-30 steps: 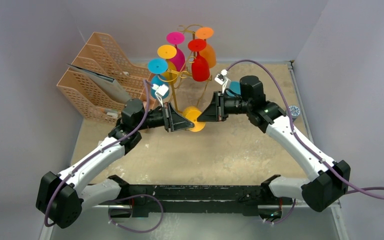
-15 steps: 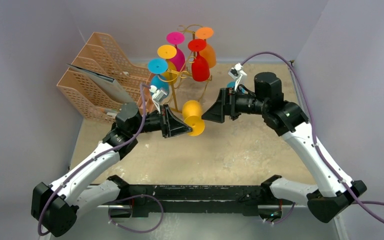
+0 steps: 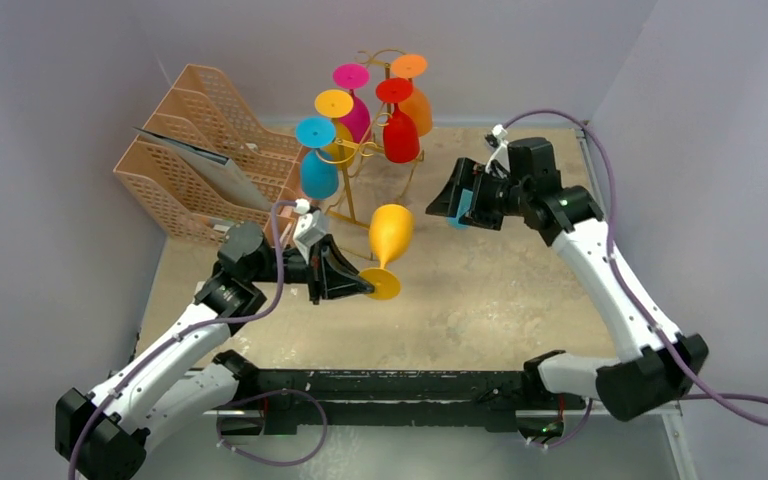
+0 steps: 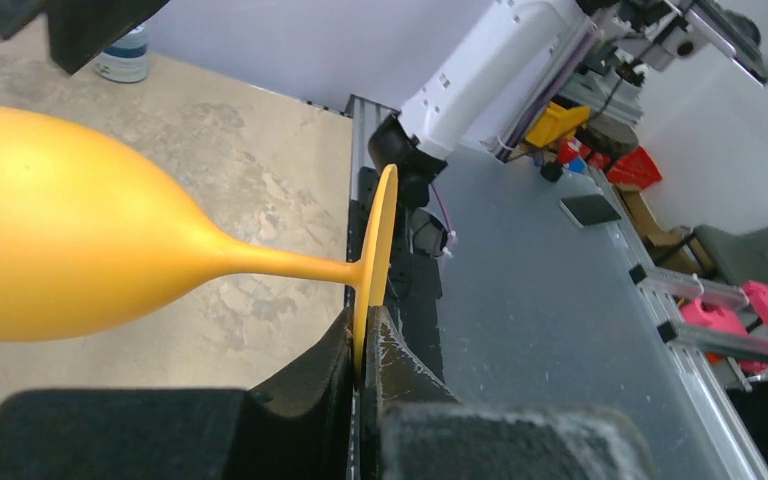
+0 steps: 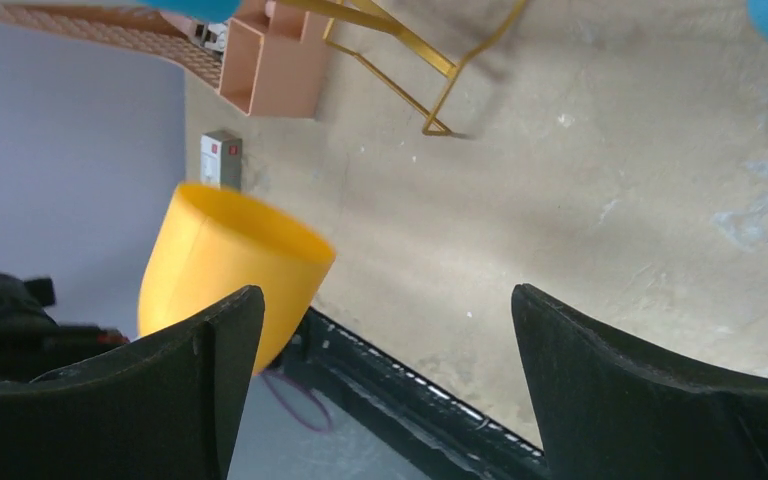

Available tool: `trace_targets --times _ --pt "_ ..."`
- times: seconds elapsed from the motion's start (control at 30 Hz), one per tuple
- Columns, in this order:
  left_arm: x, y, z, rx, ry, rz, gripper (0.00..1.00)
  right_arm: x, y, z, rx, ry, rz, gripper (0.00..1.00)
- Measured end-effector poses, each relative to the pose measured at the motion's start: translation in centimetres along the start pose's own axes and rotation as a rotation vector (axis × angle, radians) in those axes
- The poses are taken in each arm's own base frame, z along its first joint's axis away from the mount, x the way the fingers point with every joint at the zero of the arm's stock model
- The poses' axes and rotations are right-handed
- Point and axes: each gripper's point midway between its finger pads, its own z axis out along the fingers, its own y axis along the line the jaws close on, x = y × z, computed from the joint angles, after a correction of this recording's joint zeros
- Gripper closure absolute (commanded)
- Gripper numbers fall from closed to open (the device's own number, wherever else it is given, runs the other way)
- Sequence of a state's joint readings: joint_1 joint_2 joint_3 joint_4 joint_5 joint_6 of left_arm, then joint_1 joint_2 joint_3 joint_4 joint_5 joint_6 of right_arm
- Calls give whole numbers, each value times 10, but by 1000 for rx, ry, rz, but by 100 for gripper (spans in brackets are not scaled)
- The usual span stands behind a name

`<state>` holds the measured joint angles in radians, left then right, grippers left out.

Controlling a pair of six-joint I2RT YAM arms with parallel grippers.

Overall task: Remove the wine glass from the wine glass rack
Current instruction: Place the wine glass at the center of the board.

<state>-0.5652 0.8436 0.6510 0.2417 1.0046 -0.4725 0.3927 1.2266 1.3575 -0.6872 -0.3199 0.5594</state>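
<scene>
Matt plastic wine glass — glossy gold wire rack — rough tabletop

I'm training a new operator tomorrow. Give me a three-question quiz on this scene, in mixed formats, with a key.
1. True or false: the left claw grips the yellow glass by its bowl.
2. The right claw is: A) shut on a glass; B) open, holding nothing; C) shut on a wire.
3. Fill in: ___ glasses hang on the rack.
Key: 1 false, it pinches the foot; 2 B; 3 five.
</scene>
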Motion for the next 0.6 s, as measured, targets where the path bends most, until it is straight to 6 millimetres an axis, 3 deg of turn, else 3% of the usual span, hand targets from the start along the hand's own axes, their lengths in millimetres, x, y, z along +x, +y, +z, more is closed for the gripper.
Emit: trace_targets --times 0.13,0.23,0.43,0.6 --pt "16 -6 -4 48 16 31 100 11 -22 34 -86 90 212 4" --pt "25 -8 -7 61 28 54 100 22 -14 41 -175 140 275 1" --pt "31 -20 -14 114 29 223 100 3 31 18 -397 83 189 2" --pt "34 -27 -19 150 33 332 100 -5 57 4 -549 80 127 13"
